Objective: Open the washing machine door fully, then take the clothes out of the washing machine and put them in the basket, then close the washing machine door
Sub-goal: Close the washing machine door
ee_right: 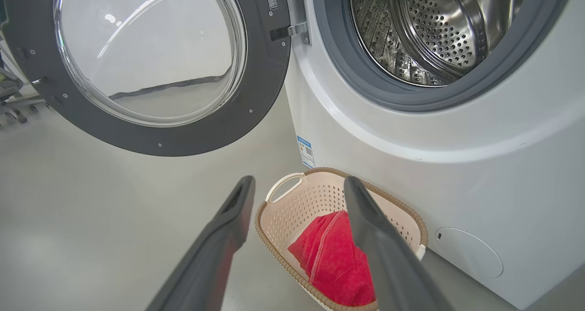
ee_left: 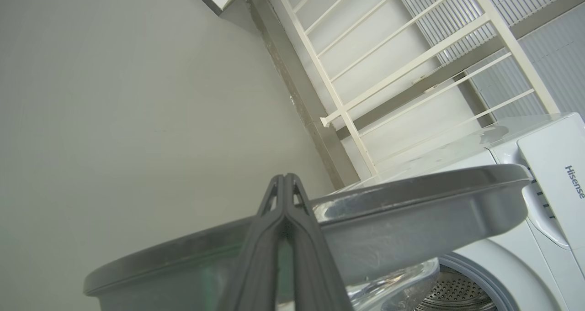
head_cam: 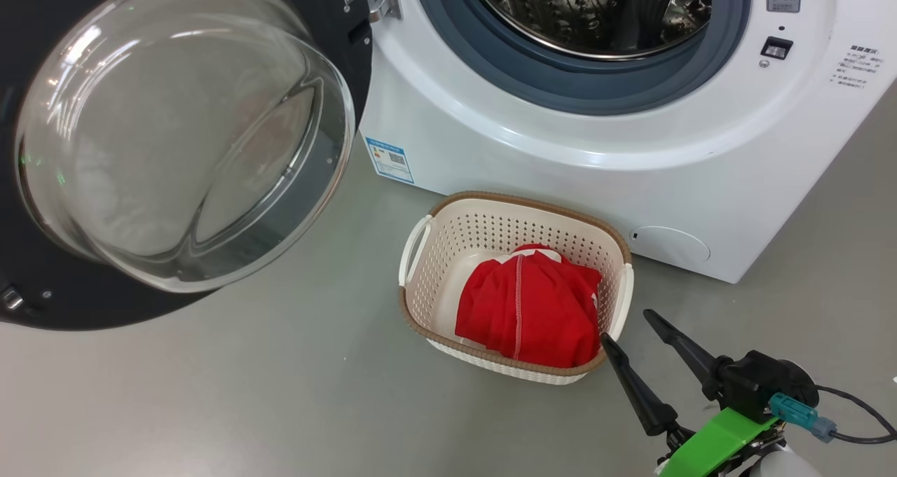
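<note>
The clothes point(head_cam: 532, 309) lie bunched in the basket point(head_cam: 490, 228), which sits on the floor point(head_cam: 245, 393) just in front of the washing machine point(head_cam: 560, 162), below its opening. The door point(head_cam: 182, 127) hangs wide open on the machine's left side. What shows of the drum point(ee_right: 438, 32) looks bare, so closing the door seems to be the step in hand.

The right fingers point(head_cam: 617, 354) are spread apart and empty, low and a little farther out from the machine than the basket, close to its near corner. The left fingers point(ee_left: 285, 178) are pressed together with nothing between them, by the door's outer edge. Whether they touch it I cannot tell.

Risks, as I judge them:
- Closed fingers pushing on a glossy curved rim could slide off, leaving the door half shut.
- A weak push may bring the door to the machine without catching the latch.
- The basket stands in front of the machine, and its clearance under the door's lower rim is unclear. A clip could shove it along the floor.
- A stray right-arm move could knock the basket's corner.
- The drum's lower front is hidden behind the rubber ring, so a leftover garment could get shut in.
</note>
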Tool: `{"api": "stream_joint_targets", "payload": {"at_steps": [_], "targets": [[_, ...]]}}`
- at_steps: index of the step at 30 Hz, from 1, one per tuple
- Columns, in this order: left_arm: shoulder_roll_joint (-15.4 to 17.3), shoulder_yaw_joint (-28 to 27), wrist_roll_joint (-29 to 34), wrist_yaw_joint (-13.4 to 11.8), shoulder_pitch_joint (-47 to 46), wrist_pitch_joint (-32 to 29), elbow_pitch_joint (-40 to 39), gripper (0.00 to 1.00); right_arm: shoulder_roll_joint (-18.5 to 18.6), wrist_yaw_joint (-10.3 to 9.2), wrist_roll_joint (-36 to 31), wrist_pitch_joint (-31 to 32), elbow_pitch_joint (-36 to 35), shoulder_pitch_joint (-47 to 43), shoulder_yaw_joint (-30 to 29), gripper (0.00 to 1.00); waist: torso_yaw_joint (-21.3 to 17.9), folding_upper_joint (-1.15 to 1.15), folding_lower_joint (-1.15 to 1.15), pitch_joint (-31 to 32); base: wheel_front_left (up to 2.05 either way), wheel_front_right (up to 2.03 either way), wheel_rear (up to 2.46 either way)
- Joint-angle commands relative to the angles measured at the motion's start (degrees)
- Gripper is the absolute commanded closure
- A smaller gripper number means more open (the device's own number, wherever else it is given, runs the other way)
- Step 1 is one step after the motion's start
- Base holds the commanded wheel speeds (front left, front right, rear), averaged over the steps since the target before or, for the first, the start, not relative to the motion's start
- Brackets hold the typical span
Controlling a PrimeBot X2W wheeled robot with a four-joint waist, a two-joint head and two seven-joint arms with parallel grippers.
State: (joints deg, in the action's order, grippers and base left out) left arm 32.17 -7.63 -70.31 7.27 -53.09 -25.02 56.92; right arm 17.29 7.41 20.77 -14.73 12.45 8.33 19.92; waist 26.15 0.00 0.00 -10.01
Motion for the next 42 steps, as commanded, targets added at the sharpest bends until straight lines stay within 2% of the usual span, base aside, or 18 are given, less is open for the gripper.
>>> {"api": "stream_joint_targets", "payload": {"at_steps": [1,13,19,28,42], "targets": [[4.42,-0.79,-0.34,0.22,-1.48,-1.17,-0.67,1.0,0.46,0.08,-0.13,-0.27,-1.38,1.49,1.19,0.0,-0.18,0.0,0.0,-0.25,0.0,0.0,0.0],[4.27,2.53,-2.23,0.22,0.37,-11.58,-3.14,1.0,0.37,0.08,-0.08,-0.27,-1.4,1.34,0.38,0.0,0.05,0.0,0.0,-0.02,0.0,0.0,0.0],[3.99,4.2,-4.43,0.22,3.54,-16.75,-9.35,1.0,0.06,0.08,-0.14,-0.27,-1.38,1.18,0.22,0.0,0.49,0.0,0.0,0.54,0.0,0.0,0.0],[5.31,5.58,-8.24,0.22,9.76,-22.65,-18.48,1.0,-0.19,0.08,-0.08,-0.27,-1.29,0.76,0.05,0.0,0.65,0.0,0.0,1.42,0.0,0.0,0.0],[7.07,7.44,-13.53,0.22,15.74,-29.43,-30.38,1.0,-0.27,0.08,-0.07,-0.27,-1.32,0.08,-0.31,0.0,0.67,0.0,0.0,2.56,0.0,0.0,0.0]]}}
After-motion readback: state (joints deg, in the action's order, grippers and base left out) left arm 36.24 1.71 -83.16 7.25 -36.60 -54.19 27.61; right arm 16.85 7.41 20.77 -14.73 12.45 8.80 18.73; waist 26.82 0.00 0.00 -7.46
